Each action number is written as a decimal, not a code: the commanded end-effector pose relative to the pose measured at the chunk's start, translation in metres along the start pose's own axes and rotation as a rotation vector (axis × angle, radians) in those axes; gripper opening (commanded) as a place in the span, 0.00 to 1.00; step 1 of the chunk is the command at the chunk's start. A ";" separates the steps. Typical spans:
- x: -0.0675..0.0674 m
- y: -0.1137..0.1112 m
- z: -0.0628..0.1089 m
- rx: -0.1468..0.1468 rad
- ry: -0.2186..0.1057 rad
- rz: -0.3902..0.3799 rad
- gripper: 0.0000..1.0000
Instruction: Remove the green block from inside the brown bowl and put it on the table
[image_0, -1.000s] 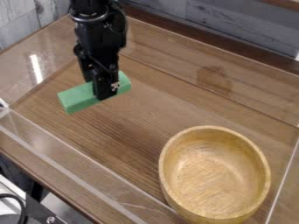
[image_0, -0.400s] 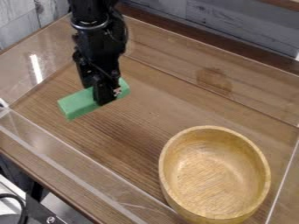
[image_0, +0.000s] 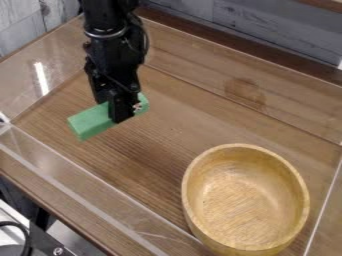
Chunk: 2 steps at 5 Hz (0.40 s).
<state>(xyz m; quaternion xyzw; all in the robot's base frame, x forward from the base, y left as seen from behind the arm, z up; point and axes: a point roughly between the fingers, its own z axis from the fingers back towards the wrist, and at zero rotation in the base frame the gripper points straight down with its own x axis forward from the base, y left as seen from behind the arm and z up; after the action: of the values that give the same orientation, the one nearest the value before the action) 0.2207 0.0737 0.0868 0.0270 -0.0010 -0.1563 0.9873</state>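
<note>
You are looking down at an angle on the table (image_0: 201, 110), a brown wood-grain surface with straight grain lines, enclosed by low clear acrylic walls (image_0: 80, 195) that catch pale reflections along their edges. Your single black robot arm (image_0: 112, 30) comes down from the top left of the view, and its gripper (image_0: 122, 108) points straight down at the tabletop. The jaws are pressed together on the green block (image_0: 96, 120), pinching it near its upper right end, so that the block's far end is partly hidden behind the black fingers. The block is a small, flat, bright green rectangle with a plain matte surface; it lies at a slant, its free end reaching down and to the left of the gripper. It sits low over the left part of the table, and you cannot tell from this view whether its underside is touching the wood or hanging just above it. The brown bowl (image_0: 247, 200) stands well apart from the block, in the lower right corner of the view, close to the near acrylic wall. It is round, light-brown wood with a thick rim and visible grain, much larger than the block, and its inside shows only bare wood. Beyond the far wall a strip of grey planked surface (image_0: 261, 30) runs across the top of the view
</note>
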 end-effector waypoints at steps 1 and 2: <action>0.004 0.002 0.004 0.024 -0.025 0.004 0.00; 0.004 0.003 0.002 0.027 -0.025 0.015 0.00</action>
<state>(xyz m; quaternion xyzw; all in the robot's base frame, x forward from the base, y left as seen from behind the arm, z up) 0.2223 0.0750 0.0834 0.0304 -0.0033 -0.1439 0.9891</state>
